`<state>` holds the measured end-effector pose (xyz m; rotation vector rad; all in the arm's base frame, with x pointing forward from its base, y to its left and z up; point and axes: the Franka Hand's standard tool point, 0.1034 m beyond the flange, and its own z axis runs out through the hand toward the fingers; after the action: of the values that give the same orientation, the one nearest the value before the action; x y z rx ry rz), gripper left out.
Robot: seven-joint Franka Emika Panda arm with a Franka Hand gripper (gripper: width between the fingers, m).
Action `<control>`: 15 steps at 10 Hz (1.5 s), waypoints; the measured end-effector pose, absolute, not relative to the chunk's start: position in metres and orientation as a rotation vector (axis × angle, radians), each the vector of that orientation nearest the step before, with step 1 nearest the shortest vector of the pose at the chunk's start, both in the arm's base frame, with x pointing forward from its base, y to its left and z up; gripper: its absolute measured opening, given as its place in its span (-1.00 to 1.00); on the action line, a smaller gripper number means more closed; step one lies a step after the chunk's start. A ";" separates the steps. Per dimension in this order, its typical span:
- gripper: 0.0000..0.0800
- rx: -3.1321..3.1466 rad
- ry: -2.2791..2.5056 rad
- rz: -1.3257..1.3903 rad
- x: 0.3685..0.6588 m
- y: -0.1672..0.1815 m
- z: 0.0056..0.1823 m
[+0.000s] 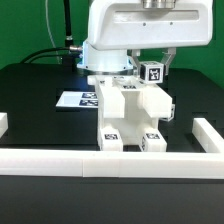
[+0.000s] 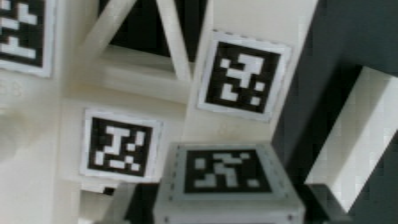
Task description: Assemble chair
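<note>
A: Whereabouts of the chair (image 1: 130,118)?

B: Just beside the marker board (image 1: 76,99), on the exterior view's right of it, lying tipped over on the black table (image 1: 40,85).

A: How far along?

B: Well along, by the look of it. Already joined into one blocky white body, with tagged feet toward the camera and panels rising above. Hard to call finished, though.

A: Left to do?

B: Probably the small tagged block (image 1: 153,71) at the very top, on the side away from the marker board. Fully seated or only resting there, impossible to say. No loose pieces spotted anywhere else around the marker board.

A: And the gripper (image 1: 154,72)?

B: Down over that block, with dark fingers (image 1: 142,67) on either side of it. Clamped around it. The wrist view is crowded with tags (image 2: 238,78) and white panels, but fingertips can be made out on either side of the block.
</note>
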<state>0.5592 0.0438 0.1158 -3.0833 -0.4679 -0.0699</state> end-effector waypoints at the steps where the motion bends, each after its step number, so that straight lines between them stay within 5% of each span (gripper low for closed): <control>1: -0.33 -3.084 -0.456 -0.070 0.559 0.044 0.116; 15: -0.33 -2.999 0.756 -0.046 0.559 0.047 0.115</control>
<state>0.5589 0.0467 0.1154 -2.9990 0.7563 -0.0464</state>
